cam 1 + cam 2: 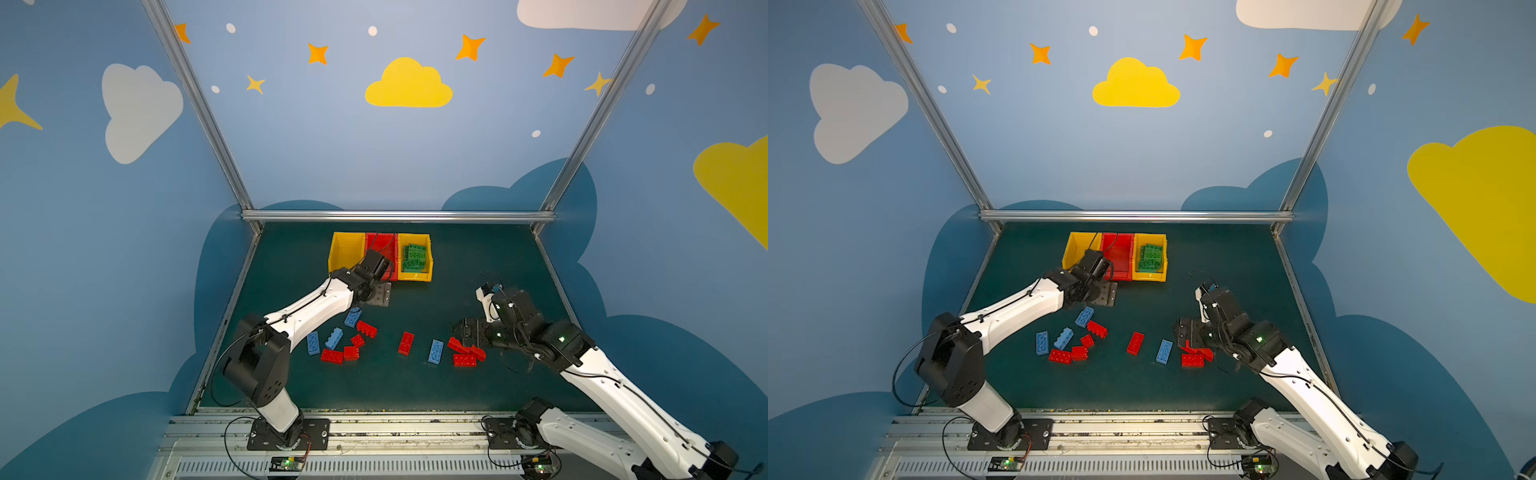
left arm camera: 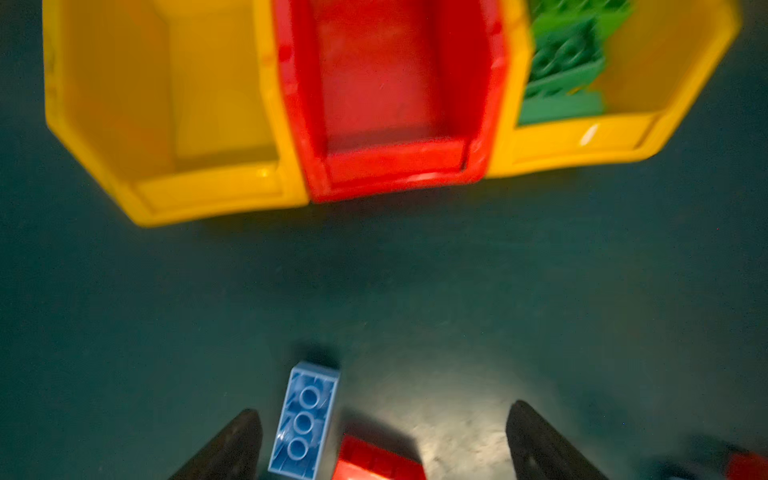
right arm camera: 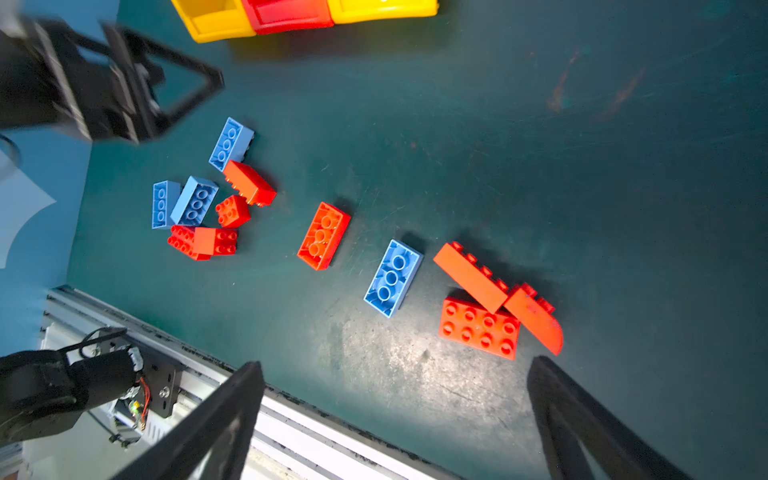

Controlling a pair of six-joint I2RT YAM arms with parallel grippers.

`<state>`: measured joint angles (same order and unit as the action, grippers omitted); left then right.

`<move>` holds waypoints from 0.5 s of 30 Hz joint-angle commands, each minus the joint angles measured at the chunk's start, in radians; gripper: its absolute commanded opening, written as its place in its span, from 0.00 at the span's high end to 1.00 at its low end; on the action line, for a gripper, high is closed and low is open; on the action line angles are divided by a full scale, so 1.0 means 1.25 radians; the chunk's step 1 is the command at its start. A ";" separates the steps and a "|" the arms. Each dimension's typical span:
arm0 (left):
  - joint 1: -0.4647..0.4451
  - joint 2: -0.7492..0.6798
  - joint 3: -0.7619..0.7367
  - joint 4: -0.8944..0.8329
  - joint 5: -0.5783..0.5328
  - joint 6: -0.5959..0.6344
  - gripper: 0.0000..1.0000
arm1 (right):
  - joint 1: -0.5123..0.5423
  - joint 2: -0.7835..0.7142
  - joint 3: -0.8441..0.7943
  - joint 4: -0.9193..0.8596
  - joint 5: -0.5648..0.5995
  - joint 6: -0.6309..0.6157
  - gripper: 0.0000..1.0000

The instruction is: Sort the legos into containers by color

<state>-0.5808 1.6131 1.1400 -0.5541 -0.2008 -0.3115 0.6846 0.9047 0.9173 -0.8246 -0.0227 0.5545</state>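
Right gripper: we see jaws wide apart, empty, near the red legos.
Left gripper: released, holding nothing; a blue lego lies by one finger.
Containers: our green legos sit in the right yellow one.
Mat: red and blue legos lie loose.

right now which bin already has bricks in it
The right-end yellow bin: it holds green bricks; the red bin and left yellow bin hold none.
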 commanded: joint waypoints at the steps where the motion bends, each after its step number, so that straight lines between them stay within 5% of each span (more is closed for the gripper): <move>1: 0.015 -0.045 -0.094 0.068 -0.023 -0.044 0.10 | 0.020 0.013 -0.013 0.032 -0.020 0.015 0.03; 15: 0.087 0.006 -0.173 0.168 0.045 -0.024 0.15 | 0.105 0.021 0.001 0.004 0.045 0.054 0.03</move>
<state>-0.4934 1.5959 0.9405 -0.3832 -0.1730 -0.3454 0.8032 0.9424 0.9134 -0.8013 -0.0021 0.6010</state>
